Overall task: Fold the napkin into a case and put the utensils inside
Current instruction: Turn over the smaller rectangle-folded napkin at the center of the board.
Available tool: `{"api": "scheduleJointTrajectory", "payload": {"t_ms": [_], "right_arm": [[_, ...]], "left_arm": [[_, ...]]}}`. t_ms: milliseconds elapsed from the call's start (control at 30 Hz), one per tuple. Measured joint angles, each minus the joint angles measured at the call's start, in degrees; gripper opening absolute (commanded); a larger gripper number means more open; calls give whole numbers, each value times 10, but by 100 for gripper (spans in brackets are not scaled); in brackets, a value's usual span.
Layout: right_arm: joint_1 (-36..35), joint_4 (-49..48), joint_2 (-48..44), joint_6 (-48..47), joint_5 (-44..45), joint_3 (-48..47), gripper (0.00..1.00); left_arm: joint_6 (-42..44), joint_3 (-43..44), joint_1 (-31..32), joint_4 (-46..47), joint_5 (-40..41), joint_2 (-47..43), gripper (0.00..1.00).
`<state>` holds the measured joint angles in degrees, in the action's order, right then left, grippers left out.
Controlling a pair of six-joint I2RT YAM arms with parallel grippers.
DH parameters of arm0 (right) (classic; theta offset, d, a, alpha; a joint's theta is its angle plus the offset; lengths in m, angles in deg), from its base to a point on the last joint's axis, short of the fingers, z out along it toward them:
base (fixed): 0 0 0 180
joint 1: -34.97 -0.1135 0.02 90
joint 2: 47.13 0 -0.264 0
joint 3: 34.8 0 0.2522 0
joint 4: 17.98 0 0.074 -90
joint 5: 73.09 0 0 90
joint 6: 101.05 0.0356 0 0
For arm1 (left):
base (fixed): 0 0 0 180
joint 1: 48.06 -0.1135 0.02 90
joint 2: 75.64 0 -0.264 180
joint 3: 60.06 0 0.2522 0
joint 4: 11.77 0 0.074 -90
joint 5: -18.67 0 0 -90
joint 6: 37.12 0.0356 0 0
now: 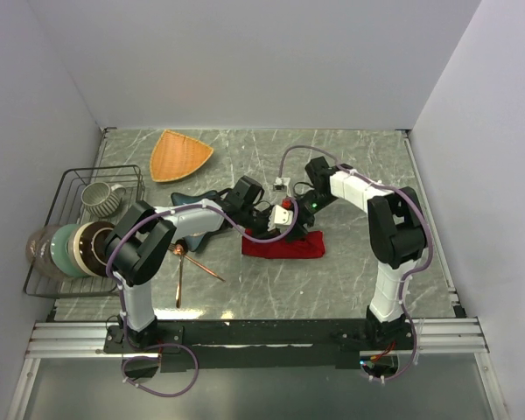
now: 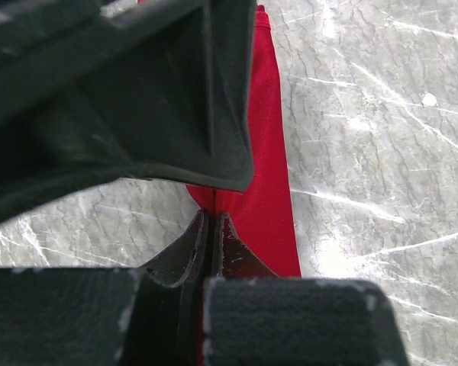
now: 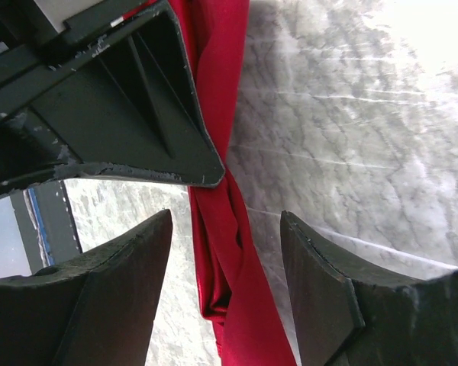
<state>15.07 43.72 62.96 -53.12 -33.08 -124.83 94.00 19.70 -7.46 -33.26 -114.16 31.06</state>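
Grey marble-pattern table (image 1: 359, 157) is seen from above, with both arms reaching in to its centre.

- Black wire dish rack (image 1: 105, 169) is set at the left edge. It is loaded with a grey ribbed mug (image 1: 99, 197) and a row of bowls stood on edge (image 1: 70, 248).
- Bright red fabric napkin (image 1: 289, 248) is laid near table centre, folded into a long narrow strip. The middle of its far edge is bunched and twisted where the two grippers meet.
- Orange triangular plate (image 1: 182, 155) is placed at the far side, well apart from the napkin.
- Blue star-shaped dish (image 1: 191, 199) is partly covered by the left arm, between the plate and the napkin.
- Left gripper (image 2: 214, 229): fingers are pressed together at the strip's edge. The cloth folds are drawn in to the tip and a red sliver is seen between the fingers, so it is read as clamped on the napkin.
- Right gripper (image 3: 226, 229): fingers are held apart, one on each side of the strip. Bare table is visible in both gaps and nothing is gripped.
- Copper-coloured metal utensils (image 1: 179, 276), a spoon and one more slender piece, are laid on bare table beside the left arm. They are left of the napkin, apart from it and not inside it.
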Motion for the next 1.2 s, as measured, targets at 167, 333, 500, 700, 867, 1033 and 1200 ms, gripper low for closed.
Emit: {"api": "scheduleJointTrajectory", "payload": {"t_ms": [167,333,500,700,867,1033,1200], "right_arm": [[-6,-4,0,3,9,14,64],[-13,-13,0,11,28,21,51],[-20,-24,0,27,38,25,22],[-22,-27,0,42,36,25,0],[-21,-36,-4,54,55,25,0],[-11,-61,-42,59,106,25,0],[5,-134,-89,73,186,25,0]], "left_arm": [[0,0,0,-3,-2,0,1],[-3,0,-3,-2,-9,0,1],[-2,0,-5,-3,-9,0,1],[-2,0,-7,-2,-8,-1,47],[-38,-1,-19,-5,-9,-34,72],[-92,-1,-58,-8,-9,-138,98],[-129,3,-106,-17,5,-212,99]]}}
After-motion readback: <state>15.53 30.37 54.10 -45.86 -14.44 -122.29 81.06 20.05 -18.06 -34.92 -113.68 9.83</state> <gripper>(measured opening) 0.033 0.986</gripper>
